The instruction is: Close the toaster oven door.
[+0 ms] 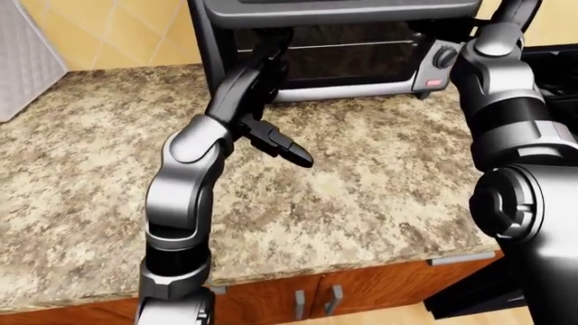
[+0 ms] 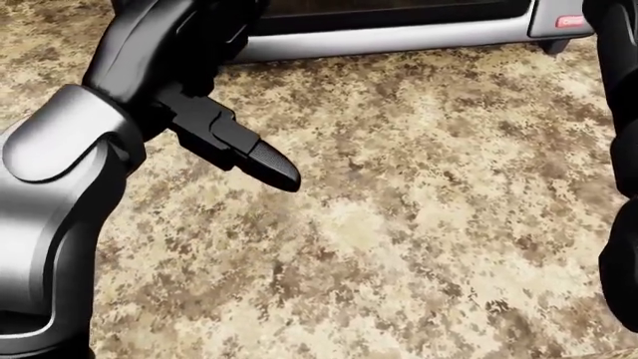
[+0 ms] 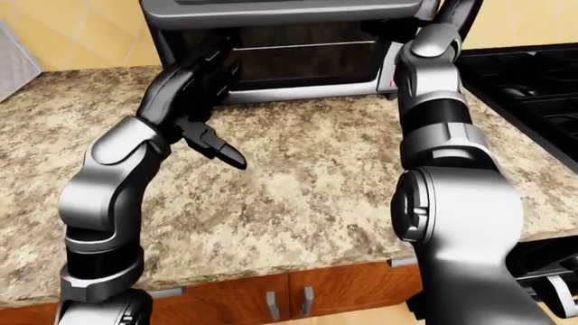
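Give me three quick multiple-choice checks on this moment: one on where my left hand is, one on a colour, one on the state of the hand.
1. Where is the left hand in the left-eye view?
A. On the cabinet handles
B. Up at the left part of the toaster oven
C. Flat on the counter, low in the view

2. What colour is the small label at the toaster oven's lower right corner?
A. Green
B. Blue
C. Red

3. How does the left hand's thumb stand in the head view?
A. Sticking out over the counter, touching nothing
B. Wrapped around a cup
C. Pressed flat on the counter

Answers: 1 B, the hand overlaps the oven's left part. 2 C, the label shows red beneath the knob. 3 A, bare counter lies all around it.
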{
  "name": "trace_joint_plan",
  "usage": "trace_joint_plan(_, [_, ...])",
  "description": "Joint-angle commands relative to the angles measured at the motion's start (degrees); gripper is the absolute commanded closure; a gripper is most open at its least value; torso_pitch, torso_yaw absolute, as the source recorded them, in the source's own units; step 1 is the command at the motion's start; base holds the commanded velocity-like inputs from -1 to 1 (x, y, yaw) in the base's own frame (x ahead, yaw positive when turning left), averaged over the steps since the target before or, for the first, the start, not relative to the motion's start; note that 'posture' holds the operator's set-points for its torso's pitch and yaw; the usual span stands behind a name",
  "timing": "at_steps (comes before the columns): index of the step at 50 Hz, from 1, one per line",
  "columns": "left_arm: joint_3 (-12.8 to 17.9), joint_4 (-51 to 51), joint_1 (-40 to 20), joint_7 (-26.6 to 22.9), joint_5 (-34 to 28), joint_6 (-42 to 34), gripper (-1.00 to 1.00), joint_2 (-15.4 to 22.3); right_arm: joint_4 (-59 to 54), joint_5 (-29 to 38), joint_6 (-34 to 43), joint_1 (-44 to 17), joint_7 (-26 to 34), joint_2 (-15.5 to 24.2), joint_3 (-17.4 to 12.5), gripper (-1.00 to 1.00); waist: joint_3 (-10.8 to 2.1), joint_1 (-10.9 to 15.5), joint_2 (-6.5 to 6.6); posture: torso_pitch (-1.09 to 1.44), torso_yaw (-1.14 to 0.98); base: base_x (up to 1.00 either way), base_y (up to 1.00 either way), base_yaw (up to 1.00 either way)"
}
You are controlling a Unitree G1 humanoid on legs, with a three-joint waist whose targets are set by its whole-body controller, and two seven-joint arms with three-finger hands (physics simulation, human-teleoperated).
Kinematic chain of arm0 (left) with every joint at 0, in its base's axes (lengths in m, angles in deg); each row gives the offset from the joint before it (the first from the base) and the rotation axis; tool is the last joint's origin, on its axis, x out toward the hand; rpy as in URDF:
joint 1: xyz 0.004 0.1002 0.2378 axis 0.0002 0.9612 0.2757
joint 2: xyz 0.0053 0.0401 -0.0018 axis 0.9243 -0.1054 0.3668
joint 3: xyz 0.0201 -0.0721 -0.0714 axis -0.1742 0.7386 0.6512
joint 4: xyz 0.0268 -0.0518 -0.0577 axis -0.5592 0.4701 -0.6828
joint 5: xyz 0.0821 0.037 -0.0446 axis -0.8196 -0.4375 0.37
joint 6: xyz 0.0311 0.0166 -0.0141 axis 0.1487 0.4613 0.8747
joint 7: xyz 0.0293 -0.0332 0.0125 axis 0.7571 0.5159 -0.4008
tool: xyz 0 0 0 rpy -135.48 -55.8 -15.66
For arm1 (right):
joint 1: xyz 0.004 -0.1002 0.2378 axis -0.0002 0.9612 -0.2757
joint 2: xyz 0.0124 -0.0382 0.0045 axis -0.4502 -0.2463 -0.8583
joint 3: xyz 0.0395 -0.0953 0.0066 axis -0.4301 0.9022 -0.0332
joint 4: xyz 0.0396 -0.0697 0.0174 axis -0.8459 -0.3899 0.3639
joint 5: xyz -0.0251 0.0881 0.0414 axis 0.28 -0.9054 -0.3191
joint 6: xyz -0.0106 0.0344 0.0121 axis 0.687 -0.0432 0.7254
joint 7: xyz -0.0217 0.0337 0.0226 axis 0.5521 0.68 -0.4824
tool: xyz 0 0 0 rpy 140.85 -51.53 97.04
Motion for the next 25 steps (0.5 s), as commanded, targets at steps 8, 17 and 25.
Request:
trace_joint_plan(8, [1.4, 2.6, -6.5, 0.4, 0.8, 3.1, -1.00, 1.7, 6.5, 0.7, -5.6, -5.1, 0.9, 0.0, 1.0, -1.00, -3.23, 0.7, -1.74, 0.00, 0.00, 0.00, 0.00, 0.00])
trace_joint_plan(17, [1.6, 5.5, -8.8, 0.5, 1.1, 4.2, -1.00, 2.5, 6.4, 0.8, -5.5, -5.1, 0.5, 0.2, 1.0, -1.00, -2.99, 1.1, -2.21, 0.00, 0.00, 0.00, 0.00, 0.00])
trace_joint_plan(25, [1.9, 9.3, -10.9, 0.5, 1.0, 6.2, -1.00, 3.1, 6.5, 1.5, -5.5, -4.8, -0.6, 0.6, 1.1, -1.00, -2.93, 1.2, -2.34, 0.00, 0.00, 0.00, 0.00, 0.00])
